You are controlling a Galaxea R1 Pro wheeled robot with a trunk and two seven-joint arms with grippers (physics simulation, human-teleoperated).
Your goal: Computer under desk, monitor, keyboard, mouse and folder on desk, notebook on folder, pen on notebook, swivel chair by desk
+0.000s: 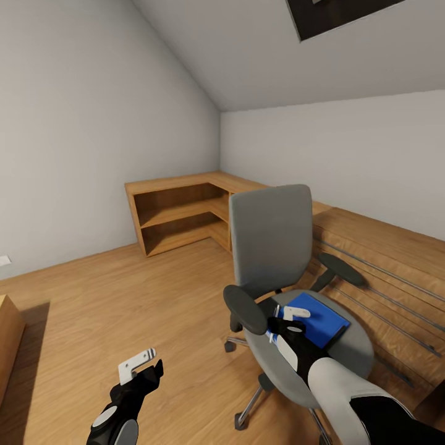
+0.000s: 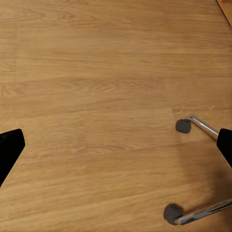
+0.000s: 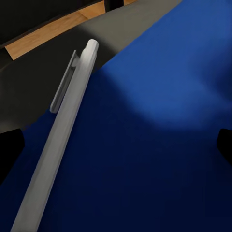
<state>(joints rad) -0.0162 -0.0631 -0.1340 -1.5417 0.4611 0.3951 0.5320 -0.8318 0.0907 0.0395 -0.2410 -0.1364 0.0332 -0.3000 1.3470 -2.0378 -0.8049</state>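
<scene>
The grey swivel chair [image 1: 272, 238] stands on the wood floor of the bedroom, with its seat [image 1: 355, 358] toward me. A bright-blue folder [image 1: 321, 321] lies flat on the seat. In the right wrist view a pale pen [image 3: 63, 140] with a clip lies across the folder [image 3: 159, 145]. My right gripper [image 1: 295, 320] hovers just above the folder's near edge, open, with the pen between its dark fingertips [image 3: 9, 152] and nothing gripped. Left of the chair, my left gripper [image 1: 141, 363] hangs open over bare floor, its fingertips [image 2: 9, 150] wide apart.
Chair base spokes and castors [image 2: 182, 125] spread over the floor below the seat. Low wooden corner shelving [image 1: 179, 213] stands against the far walls. A slatted wooden platform [image 1: 389, 266] runs behind the chair at right. A wooden edge [image 1: 9, 337] juts in at far left.
</scene>
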